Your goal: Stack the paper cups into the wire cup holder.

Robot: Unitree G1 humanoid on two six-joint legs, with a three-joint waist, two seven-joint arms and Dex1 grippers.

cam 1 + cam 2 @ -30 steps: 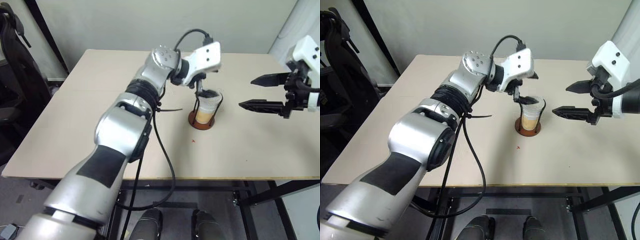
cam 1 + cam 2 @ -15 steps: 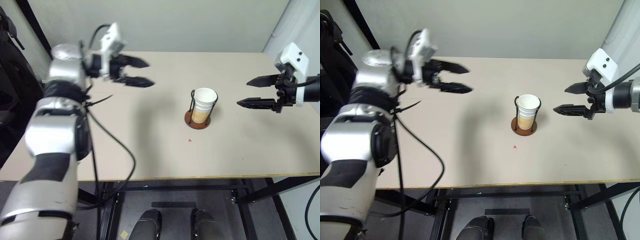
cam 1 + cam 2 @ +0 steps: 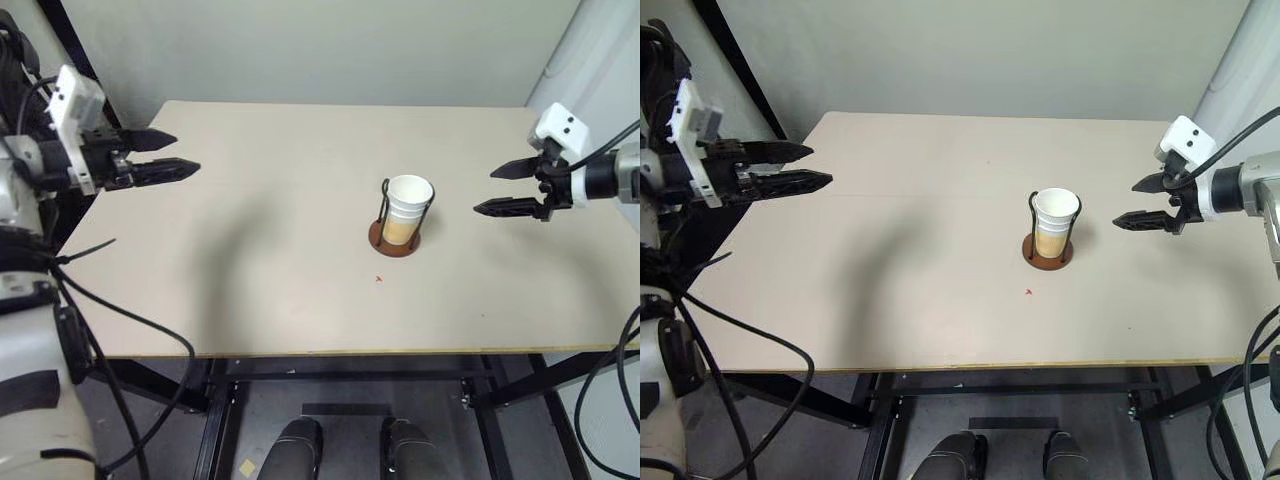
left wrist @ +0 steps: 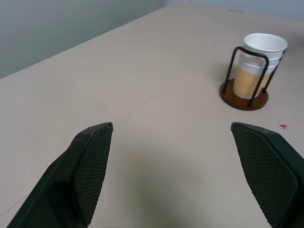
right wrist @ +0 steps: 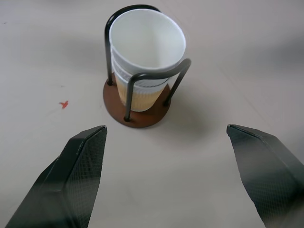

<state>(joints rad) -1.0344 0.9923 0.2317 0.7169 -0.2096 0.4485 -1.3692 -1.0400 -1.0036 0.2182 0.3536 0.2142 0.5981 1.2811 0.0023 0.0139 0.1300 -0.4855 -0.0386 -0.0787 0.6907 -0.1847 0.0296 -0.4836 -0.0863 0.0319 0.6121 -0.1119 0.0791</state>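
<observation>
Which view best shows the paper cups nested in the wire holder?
The right wrist view: the paper cups sit close, rims visibly layered inside the wire cup holder. The left wrist view shows them farther off; both eye views show them small at mid-table.

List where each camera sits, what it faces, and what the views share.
Head stereo pair: looks forward and down over the table; both arms at its sides.
Left wrist: looks along the open left end effector toward the wire cup holder.
Right wrist: open right end effector, facing the holder.
Shared: the stacked paper cups.
</observation>
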